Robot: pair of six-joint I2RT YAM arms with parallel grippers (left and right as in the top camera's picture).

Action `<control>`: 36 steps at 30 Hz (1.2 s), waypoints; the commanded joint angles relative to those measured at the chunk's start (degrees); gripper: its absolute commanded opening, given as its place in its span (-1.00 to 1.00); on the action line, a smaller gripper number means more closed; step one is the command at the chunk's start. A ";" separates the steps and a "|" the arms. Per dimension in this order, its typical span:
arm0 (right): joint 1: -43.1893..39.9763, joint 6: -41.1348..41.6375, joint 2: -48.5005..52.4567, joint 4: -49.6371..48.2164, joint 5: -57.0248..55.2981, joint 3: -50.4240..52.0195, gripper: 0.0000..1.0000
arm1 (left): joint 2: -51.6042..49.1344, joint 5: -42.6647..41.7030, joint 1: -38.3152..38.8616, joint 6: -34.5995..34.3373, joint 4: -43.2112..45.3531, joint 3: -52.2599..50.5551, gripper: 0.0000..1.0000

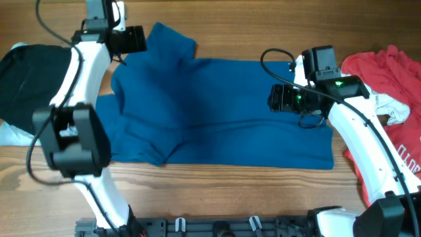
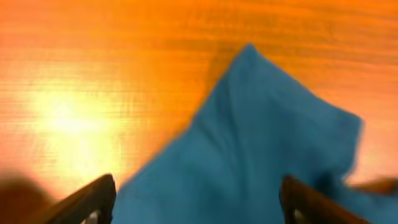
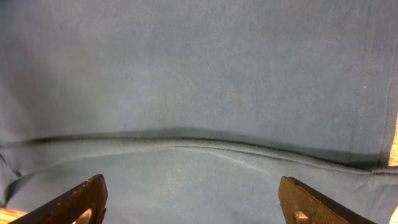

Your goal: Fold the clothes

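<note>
A dark blue T-shirt [image 1: 210, 112] lies spread across the middle of the table, partly folded, with a fold edge running left to right. My left gripper [image 1: 135, 39] is open and empty over the shirt's far-left sleeve [image 2: 261, 137]. My right gripper [image 1: 279, 99] is open and empty above the shirt's right part, over the fold edge [image 3: 199, 140].
A red shirt with white lettering [image 1: 395, 92] is heaped at the right edge. A black garment [image 1: 29, 79] lies at the far left with pale cloth [image 1: 13, 135] under it. Bare wooden table [image 1: 217, 191] runs along the front.
</note>
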State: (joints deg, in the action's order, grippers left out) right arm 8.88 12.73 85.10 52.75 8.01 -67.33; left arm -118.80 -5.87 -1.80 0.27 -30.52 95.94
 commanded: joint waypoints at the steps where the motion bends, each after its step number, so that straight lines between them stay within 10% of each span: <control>1: -0.13 -0.63 -0.11 0.87 1.05 -0.57 0.78 | -6.19 1.01 0.04 7.54 5.33 1.55 0.58; 10: -0.13 0.87 -0.11 0.85 1.05 -0.55 0.78 | -15.04 0.70 0.39 8.31 9.03 1.55 0.50; 14: -0.15 1.40 -0.09 -0.07 1.03 -0.57 0.71 | -15.02 -2.64 0.66 7.98 7.52 1.57 -0.92; 22: -18.45 -7.80 10.86 -4.59 11.56 -9.03 0.67 | -7.23 -4.94 -0.57 -12.81 -5.88 1.57 -0.92; 28: -20.59 -12.76 36.87 -2.40 5.46 -34.49 0.72 | -6.10 -9.77 -0.57 -12.81 -13.42 1.57 -0.92; 36: -20.46 -12.81 46.69 -8.37 1.84 -35.36 0.72 | -6.10 -9.77 -0.55 -12.83 -14.34 1.57 -0.92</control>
State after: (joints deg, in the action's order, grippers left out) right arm -11.84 1.13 130.30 45.12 11.22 -101.51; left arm -126.39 -14.55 -2.11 -11.75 -44.60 97.47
